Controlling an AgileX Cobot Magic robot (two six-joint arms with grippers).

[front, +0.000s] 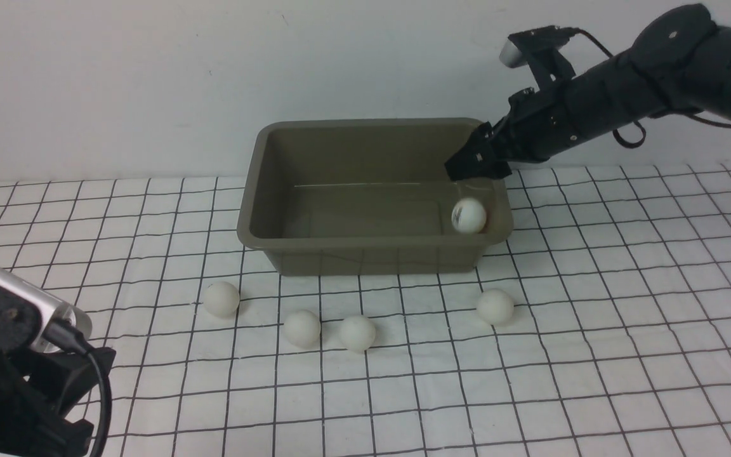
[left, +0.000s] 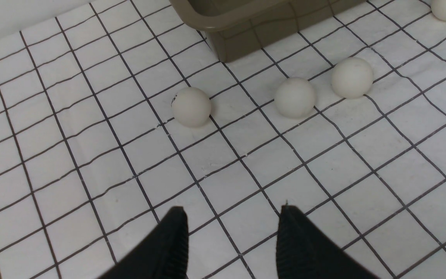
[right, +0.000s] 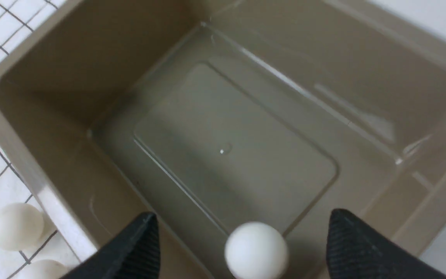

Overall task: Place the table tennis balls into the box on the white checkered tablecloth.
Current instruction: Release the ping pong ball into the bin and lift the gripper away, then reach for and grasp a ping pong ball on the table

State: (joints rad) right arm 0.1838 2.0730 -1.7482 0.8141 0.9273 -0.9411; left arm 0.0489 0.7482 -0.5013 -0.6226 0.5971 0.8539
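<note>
One table tennis ball [front: 469, 216] is inside the box [front: 365, 254], close to its right end wall near the front corner. It is matte white with a dark smudge of print on one side (too blurred to read). The box is an olive-grey plastic tub with rounded corners, sloping walls and a flared rim.

The other four balls lie on the white checkered tablecloth [front: 594, 355] in a loose row in front of the box's near wall. The leftmost ball [front: 221, 299] sits off the box's left front corner. The second ball [front: 302, 328] and third ball [front: 358, 333] lie close together but apart, before the middle of that wall. The fourth ball [front: 495, 306] sits off the right front corner.

The right arm [front: 625, 95] reaches in over the box's right rear corner, and the right jaws point down at the boxed ball. Only the right wrist view shows how they stand: the two fingers [right: 130, 252] are spread wide, and the ball between them touches neither (whether it rests on the floor I cannot tell). That view also shows a raised panel on the box floor with a tiny dimple at its centre.

The left wrist view shows the left jaws, their fingers [left: 168, 240] moderately apart with nothing between them, over bare cloth well in front of the box. It also shows a small dark mark on the leftmost ball's edge, unseen from the front. The front view shows the left arm [front: 16, 317], off the box's left front.
</note>
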